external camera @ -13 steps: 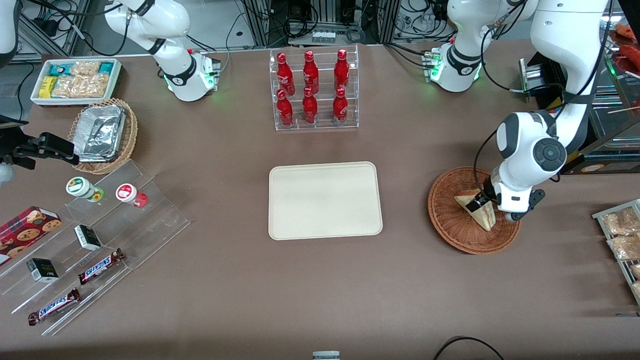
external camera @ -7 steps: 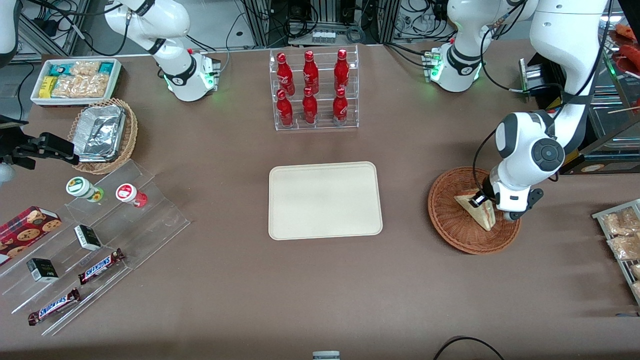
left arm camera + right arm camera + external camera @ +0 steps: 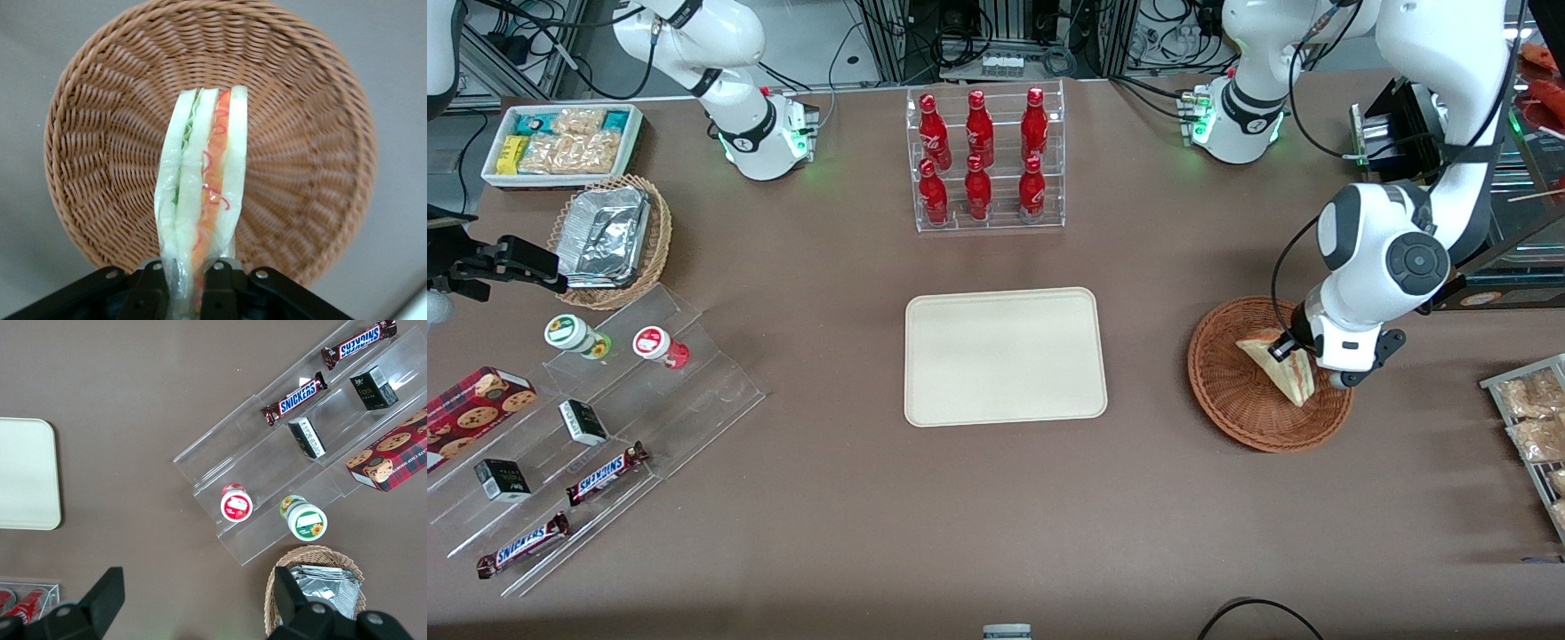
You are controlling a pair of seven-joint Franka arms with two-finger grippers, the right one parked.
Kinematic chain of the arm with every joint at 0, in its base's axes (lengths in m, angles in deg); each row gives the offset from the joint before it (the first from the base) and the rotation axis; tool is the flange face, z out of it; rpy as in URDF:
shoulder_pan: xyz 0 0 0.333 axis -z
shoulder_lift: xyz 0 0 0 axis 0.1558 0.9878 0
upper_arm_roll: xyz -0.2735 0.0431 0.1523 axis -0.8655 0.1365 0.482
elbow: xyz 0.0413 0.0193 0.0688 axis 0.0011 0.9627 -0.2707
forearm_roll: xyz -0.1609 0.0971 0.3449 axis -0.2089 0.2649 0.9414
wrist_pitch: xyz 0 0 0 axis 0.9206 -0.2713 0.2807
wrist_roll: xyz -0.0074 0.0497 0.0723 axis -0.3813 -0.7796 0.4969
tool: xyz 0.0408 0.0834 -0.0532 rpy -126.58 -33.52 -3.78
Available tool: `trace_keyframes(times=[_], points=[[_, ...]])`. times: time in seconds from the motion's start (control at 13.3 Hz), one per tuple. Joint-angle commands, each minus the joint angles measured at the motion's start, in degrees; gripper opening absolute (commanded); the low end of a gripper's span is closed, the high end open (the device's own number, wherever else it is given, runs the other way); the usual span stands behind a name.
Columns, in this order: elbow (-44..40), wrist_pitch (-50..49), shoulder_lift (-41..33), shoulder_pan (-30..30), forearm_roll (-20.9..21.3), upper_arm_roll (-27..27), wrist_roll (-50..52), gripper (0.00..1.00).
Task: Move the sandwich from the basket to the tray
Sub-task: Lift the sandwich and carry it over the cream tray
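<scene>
From the front, my gripper [image 3: 1288,348] sits over the round reddish-brown woven wicker basket [image 3: 1227,391], jaws clamped on the triangular pale-bread sandwich [image 3: 1282,369], which is above the basket's bowl. The flat cream-beige rectangular tray [image 3: 1005,356] lies bare, well apart toward the parked arm's end. A clear rack holds six red bottles [image 3: 980,156].

At my wrist, the sandwich [image 3: 203,193] stands on edge over the basket [image 3: 100,107], green and red-orange filling showing, my fingers [image 3: 150,293] pinching its wrapped end.

From the parked wrist, two bars [image 3: 298,399] read "SNICKERS" on clear acrylic steps; a tan wicker basket [image 3: 283,567] holds foil containers.
</scene>
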Motion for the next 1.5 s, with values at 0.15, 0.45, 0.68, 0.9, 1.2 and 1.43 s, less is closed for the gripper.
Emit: trace_keyframes(times=[0.15, 0.45, 0.68, 0.9, 1.2, 1.43], points=[[-5.9, -6.0, 0.7, 8.8, 2.0, -0.2, -0.2, 0.0], [-8.5, -6.7, 2.5, 16.4, 1.8, -0.3, 0.8, 0.0], [-12.4, -6.6, 6.4, 23.3, 1.3, -0.3, 2.8, 0.0], [-18.0, -6.6, 11.0, 28.7, 1.3, -0.3, 4.4, 0.0], [-31.3, -11.7, 20.4, 34.5, 1.1, -0.3, 4.5, 0.0], [-39.1, -14.3, 26.2, 37.4, 1.1, -0.4, 4.5, 0.0]])
